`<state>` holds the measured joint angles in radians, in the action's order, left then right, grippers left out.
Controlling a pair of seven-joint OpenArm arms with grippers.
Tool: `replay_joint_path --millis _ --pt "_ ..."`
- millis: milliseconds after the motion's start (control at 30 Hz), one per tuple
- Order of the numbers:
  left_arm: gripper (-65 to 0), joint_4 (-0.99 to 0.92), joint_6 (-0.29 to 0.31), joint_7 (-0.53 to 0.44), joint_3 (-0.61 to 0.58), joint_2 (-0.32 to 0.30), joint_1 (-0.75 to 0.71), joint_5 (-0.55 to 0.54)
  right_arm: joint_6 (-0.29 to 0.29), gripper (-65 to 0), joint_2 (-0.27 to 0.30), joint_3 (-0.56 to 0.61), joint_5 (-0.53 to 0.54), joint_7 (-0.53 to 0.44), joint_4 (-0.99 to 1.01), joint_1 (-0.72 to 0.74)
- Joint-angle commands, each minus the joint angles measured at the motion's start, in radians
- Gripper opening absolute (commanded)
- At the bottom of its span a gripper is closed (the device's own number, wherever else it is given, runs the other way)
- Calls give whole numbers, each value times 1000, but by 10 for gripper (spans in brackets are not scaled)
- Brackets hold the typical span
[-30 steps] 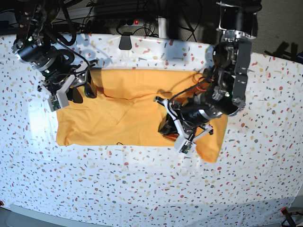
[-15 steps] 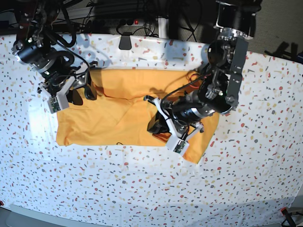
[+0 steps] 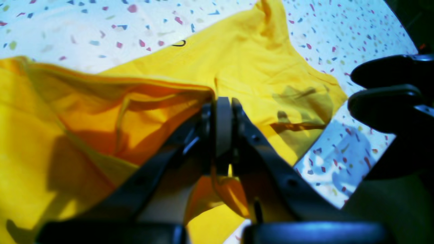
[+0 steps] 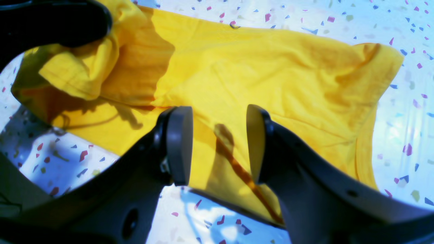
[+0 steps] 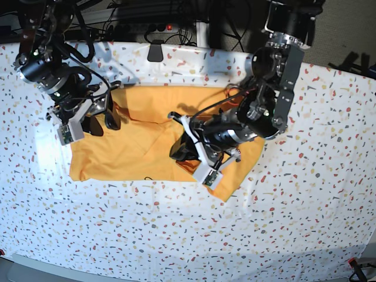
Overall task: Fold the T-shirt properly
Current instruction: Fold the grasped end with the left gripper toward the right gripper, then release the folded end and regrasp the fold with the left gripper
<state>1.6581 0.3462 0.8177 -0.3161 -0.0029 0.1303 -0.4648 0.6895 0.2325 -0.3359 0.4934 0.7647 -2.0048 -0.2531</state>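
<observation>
The orange-yellow T-shirt [image 5: 141, 144] lies on the speckled tablecloth [image 5: 176, 235] in the base view. Its right part is lifted and drawn over the middle. My left gripper [image 5: 181, 154] is shut on that raised fold, and the left wrist view shows the cloth [image 3: 101, 112] pinched between the closed jaws of the left gripper [image 3: 223, 132]. My right gripper [image 5: 103, 122] is open at the shirt's upper left corner. In the right wrist view, the right gripper [image 4: 217, 145] hovers well above flat fabric [image 4: 271, 78] with nothing between its fingers. A small black mark [image 4: 234, 25] shows at the shirt's edge.
A black clip-like object [image 5: 155, 51] sits at the table's back edge, with cables and a power strip [image 5: 160, 27] behind it. Bare tablecloth spreads in front of and to both sides of the shirt.
My left gripper has travelled to the left in the base view, dragging the shirt's right part over the middle. The right arm has shifted only slightly and stays open.
</observation>
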Motion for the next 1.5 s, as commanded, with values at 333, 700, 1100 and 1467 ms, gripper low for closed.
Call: replay_joint_path --millis 333,700,1100,1467 --pt "-375 17 5 25 0 39 17 -160 9 -389 8 -5 16 -24 -21 7" --pt "-293 23 103 144 1 71 82 -119 9 -389 8 -5 15 -23 -21 10" --pt "-294 23 -204 64 1 -13 186 619 9 -389 8 -5 16 -23 -21 9" --pt "-294 -157 -496 -16 1 -154 98 574 9 -389 8 -5 17 -23 -21 9"
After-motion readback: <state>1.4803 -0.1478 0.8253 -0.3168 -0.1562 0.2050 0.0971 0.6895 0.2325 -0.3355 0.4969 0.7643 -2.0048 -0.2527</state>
